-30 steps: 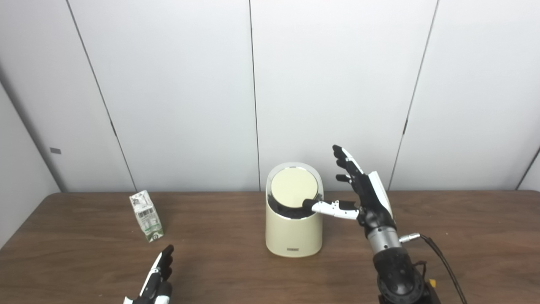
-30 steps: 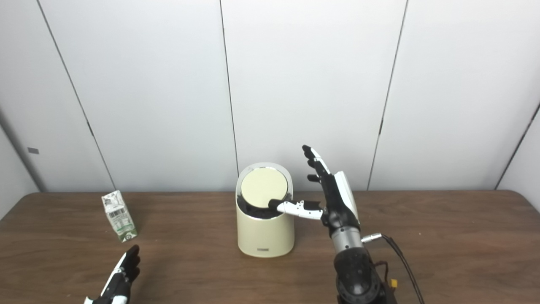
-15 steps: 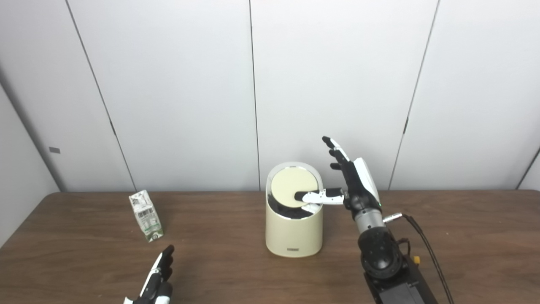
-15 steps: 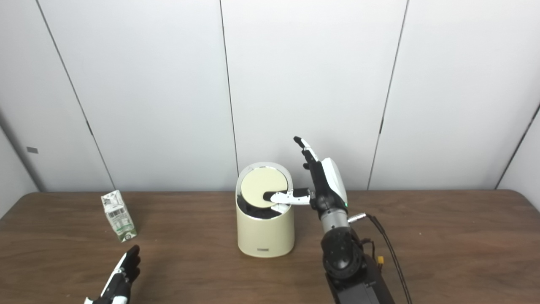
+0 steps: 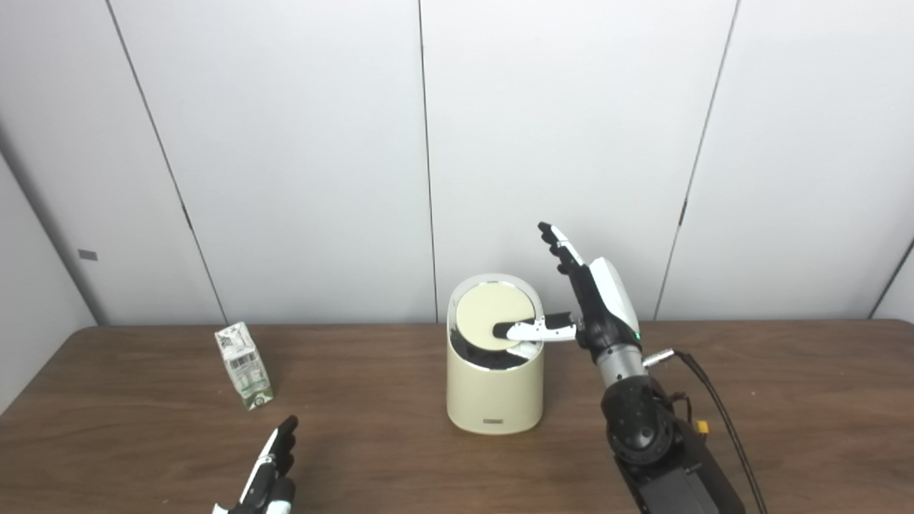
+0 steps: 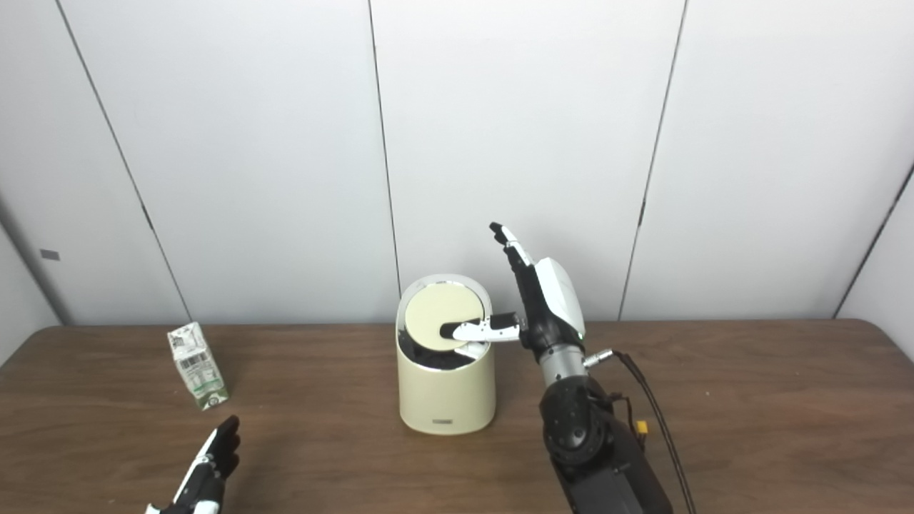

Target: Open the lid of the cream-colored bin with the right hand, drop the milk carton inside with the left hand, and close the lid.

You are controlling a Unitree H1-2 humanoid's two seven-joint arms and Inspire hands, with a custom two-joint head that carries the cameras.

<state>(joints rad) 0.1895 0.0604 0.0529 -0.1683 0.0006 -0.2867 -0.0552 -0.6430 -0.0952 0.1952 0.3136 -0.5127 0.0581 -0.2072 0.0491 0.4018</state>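
Right hand (image 5: 596, 300), fingers spread, thumb on the bin's (image 5: 493, 400) lid (image 5: 494, 321); left hand (image 5: 268, 475) flat, empty.

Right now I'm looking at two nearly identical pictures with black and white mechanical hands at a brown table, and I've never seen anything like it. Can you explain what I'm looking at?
This is a humanoid robot seen through its own eyes: two cameras sit side by side on its head, so both pictures show one scene from spots slightly apart. Its arms enter from the bottom edge.

On the wooden table stands a cream-colored bin with a round lid that is still shut, with a glossy dark panel at its front. To the left stands a small milk carton, untouched.

The right hand is beside the bin, fingers pointing up and spread, with its thumb reaching across onto the lid. It grips nothing. The left hand waits low near the bottom edge, open and empty, short of the carton.
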